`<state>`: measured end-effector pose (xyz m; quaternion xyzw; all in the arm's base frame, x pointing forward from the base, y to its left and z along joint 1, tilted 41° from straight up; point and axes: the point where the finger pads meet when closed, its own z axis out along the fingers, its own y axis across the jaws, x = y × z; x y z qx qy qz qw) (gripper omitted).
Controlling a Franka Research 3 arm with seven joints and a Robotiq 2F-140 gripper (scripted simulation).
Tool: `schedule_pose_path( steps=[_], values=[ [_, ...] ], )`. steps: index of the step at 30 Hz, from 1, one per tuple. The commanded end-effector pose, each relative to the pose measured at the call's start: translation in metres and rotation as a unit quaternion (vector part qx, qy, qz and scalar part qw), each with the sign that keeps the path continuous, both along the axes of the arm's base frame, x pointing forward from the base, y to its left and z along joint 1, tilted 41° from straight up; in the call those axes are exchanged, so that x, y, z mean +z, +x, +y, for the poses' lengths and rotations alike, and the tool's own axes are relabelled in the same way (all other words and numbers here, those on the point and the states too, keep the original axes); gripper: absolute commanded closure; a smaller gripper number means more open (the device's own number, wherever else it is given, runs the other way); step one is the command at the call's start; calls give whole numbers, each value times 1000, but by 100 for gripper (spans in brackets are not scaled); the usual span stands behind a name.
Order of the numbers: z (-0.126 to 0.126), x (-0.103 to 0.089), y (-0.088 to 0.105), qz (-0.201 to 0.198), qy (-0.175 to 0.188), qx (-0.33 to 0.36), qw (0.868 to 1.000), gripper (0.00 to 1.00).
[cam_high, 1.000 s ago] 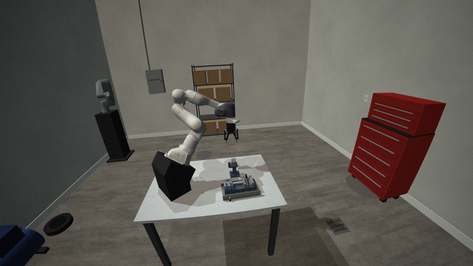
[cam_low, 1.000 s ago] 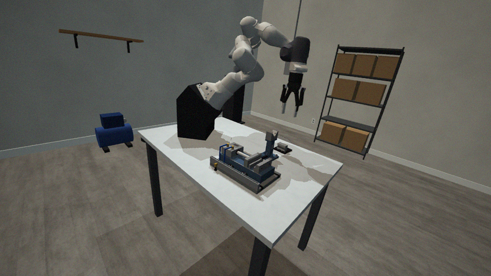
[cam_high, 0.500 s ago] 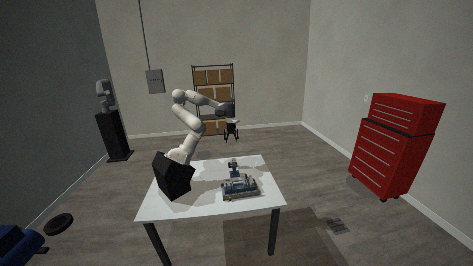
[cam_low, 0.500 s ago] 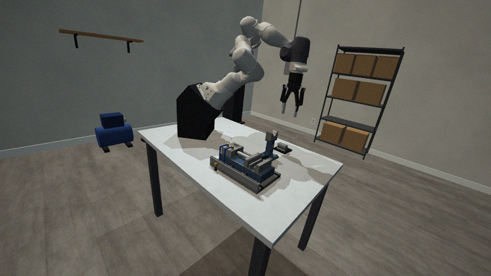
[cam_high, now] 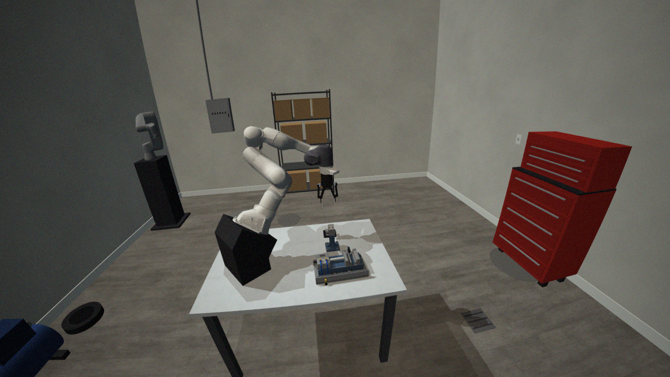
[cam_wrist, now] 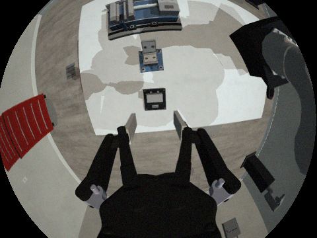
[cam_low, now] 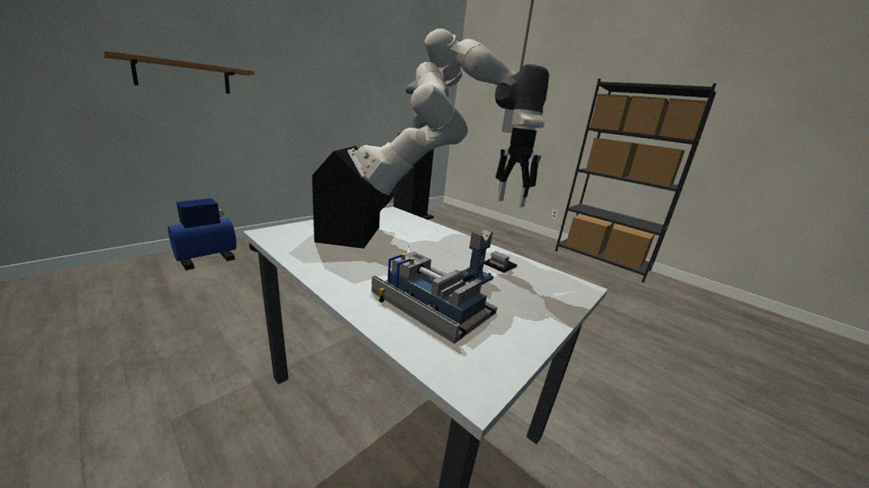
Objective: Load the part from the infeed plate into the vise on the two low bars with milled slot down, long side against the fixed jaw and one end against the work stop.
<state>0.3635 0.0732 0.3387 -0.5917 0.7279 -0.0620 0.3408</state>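
The part [cam_wrist: 155, 99] [cam_low: 500, 256] is a small grey block lying on the black infeed plate [cam_wrist: 146, 107] near the far edge of the table [cam_high: 234, 290] [cam_low: 480, 381] [cam_wrist: 198, 79]. The vise [cam_high: 341, 264] [cam_low: 436, 286] [cam_wrist: 142, 15] stands open, with nothing between its jaws. The V-block [cam_high: 331, 233] [cam_low: 480, 240] [cam_wrist: 150, 50] stands empty on a blue post between the plate and the vise. My gripper [cam_high: 327, 199] [cam_low: 511, 196] [cam_wrist: 154, 118] hangs high above the far table edge, pointing down, almost over the plate. Its fingers stand half apart with nothing between them.
The black robot pedestal [cam_high: 243, 253] [cam_low: 343, 201] stands about midway along the left edge of the table. A shelf rack with cardboard boxes [cam_high: 302, 135] [cam_low: 637, 163] stands behind the table. A red tool chest [cam_high: 557, 201] stands by the right wall.
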Motion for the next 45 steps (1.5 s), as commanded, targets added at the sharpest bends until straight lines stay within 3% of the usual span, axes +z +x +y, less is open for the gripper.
schedule_pose_path(
  steps=[1,24,45],
  values=[
    [2,-1,0,0,0,4,1000,49],
    [5,-9,6,0,0,4,1000,49],
    [15,-32,23,0,0,4,1000,49]
  ],
)
